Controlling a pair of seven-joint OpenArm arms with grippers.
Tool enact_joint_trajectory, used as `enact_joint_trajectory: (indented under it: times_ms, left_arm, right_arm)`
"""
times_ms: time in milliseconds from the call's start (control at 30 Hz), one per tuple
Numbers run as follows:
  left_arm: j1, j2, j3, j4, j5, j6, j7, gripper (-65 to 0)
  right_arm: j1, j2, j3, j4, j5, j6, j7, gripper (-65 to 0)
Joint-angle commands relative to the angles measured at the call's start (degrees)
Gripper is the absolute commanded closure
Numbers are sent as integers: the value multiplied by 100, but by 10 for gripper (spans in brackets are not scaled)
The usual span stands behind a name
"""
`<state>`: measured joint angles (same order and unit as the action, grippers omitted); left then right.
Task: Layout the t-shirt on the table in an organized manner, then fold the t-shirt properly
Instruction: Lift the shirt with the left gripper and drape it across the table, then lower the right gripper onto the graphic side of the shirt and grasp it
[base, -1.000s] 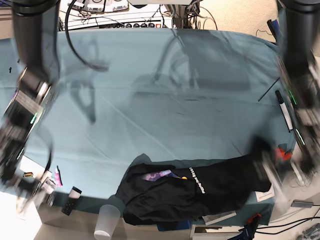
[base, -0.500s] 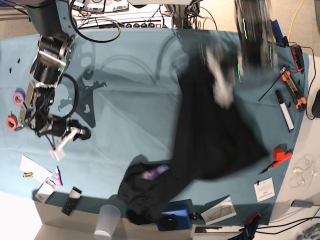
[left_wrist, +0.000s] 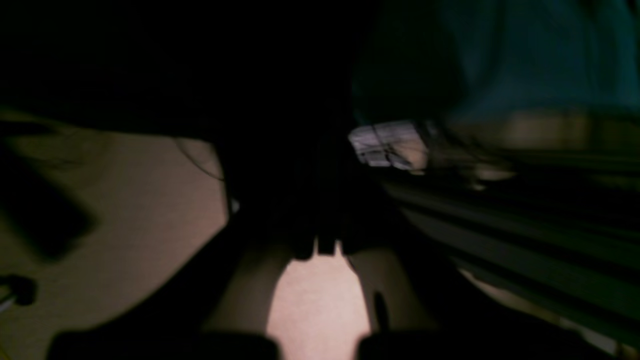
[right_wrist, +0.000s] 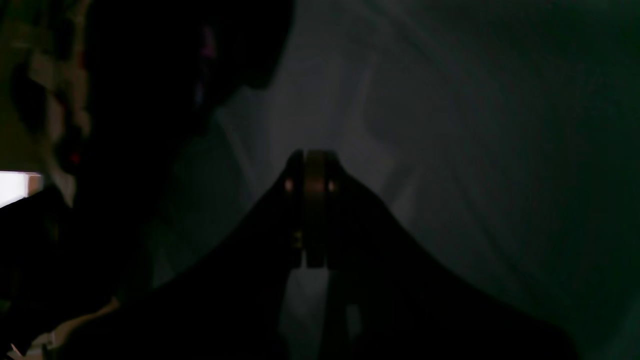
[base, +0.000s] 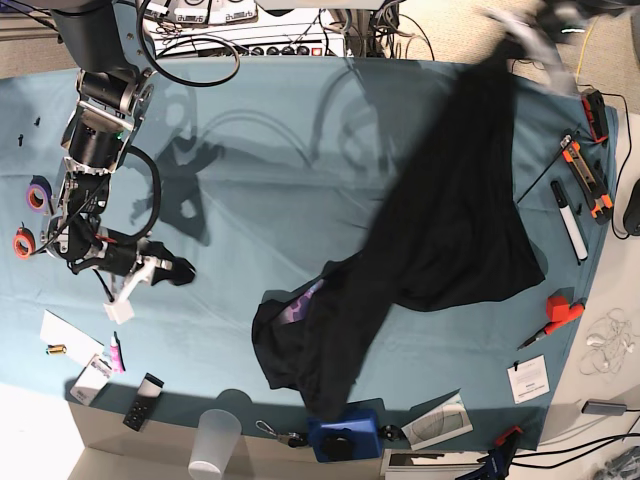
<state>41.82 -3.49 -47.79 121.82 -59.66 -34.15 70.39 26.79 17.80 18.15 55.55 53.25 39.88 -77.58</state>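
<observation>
T-shirt (base: 440, 240) print (base: 300, 303) purple; no lettering legible.

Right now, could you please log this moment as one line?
phase: layout | t-shirt: lifted by left end effector, stretched over table | right end effector: shut, empty

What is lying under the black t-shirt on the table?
Under the t-shirt only the teal table cover shows around its edges. Its lower end lies near the front edge beside a blue box. Anything beneath the cloth is hidden.
</observation>
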Motion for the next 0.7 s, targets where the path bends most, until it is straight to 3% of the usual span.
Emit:
enact_joint_trajectory:
  times_ms: [0,100,167,267,500,600,667]
  left_arm:
    - [24,-22,-166,87,-125,-22,-35,0]
    - [-9,-26,-396,87,-157,-24,-42,0]
    - [-7,-17,-398,87,-190,-22,-39,0]
    - [-9,-20,-398,87,-354,-22,-42,0]
    - [-7,-20,-398,87,-514,-22,-37,0]
    - [-7,-20,-398,87,-514,-22,-37,0]
    - [-9,-22,-398,87,-516,-22,-42,0]
  right_arm:
    - [195,59,-118,103,330,12,87,-71]
    - [269,31,-719,103,680,12,140,-207]
    - [420,-72,-1224,103,695,12,299,-210]
    - [601,-354,-1982,103,549,12,1088,-210]
    - [909,-1591,-3014,101,-2179,12,2885,-210]
    - [892,-2020,-3182,101,-3327,-1005,3314,-210]
    - [859,-2212,-3198,101,-3755,-1182,3445,-210]
